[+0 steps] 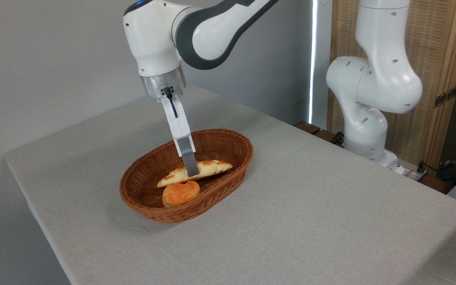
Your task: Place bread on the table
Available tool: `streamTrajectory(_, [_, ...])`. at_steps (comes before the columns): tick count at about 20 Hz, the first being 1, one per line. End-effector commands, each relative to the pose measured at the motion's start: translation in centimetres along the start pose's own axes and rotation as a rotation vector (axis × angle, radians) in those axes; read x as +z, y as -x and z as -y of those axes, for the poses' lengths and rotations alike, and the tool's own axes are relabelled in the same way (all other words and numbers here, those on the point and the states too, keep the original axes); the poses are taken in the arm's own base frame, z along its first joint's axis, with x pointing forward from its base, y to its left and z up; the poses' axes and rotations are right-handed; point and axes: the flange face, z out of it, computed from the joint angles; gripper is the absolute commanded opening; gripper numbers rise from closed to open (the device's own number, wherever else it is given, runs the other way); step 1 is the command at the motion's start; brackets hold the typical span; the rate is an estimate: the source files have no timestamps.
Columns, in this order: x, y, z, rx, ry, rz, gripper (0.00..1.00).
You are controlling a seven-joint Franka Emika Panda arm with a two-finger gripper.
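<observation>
Grey-cloth table (311,221), wicker basket (228,139) at frame centre-left
gripper (190,171) reaches down into basket, finger tip on middle of bread (212,168); cannot tell if clamped. Bread lies in basket, orange bun (180,193) just in front

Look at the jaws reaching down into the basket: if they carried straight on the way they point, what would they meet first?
The braided bread. The gripper points down at its middle and already seems to be at it; from this single view, contact can't be confirmed. Under the bread lies the wicker basket.
</observation>
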Motion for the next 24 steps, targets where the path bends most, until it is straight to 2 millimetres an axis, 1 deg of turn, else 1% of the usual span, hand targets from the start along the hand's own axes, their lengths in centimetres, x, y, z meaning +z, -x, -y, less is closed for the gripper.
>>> streamTrajectory(1, [-0.8,0.1,0.1,0.012,-0.021,-0.010,0.28])
streamTrajectory(4, [-0.8,0.2,0.2,0.007,-0.021,-0.011,0.28])
streamTrajectory(8, [-1.0,0.2,0.3,0.008,-0.025,-0.012,0.24])
streamTrajectory(9, [-1.4,0.1,0.4,0.007,-0.031,-0.017,0.24])
streamTrajectory(14, [-2.0,0.2,0.8,0.000,-0.040,-0.026,0.21])
streamTrajectory(19, [-3.0,0.5,1.2,-0.012,-0.050,-0.034,0.21])
streamTrajectory(21, [-4.3,0.8,1.7,-0.017,-0.051,-0.023,0.21])
streamTrajectory(23, [-6.0,2.8,3.1,-0.033,-0.034,-0.003,0.21])
streamTrajectory(24, [-7.0,3.8,3.8,-0.011,-0.021,0.006,0.22])
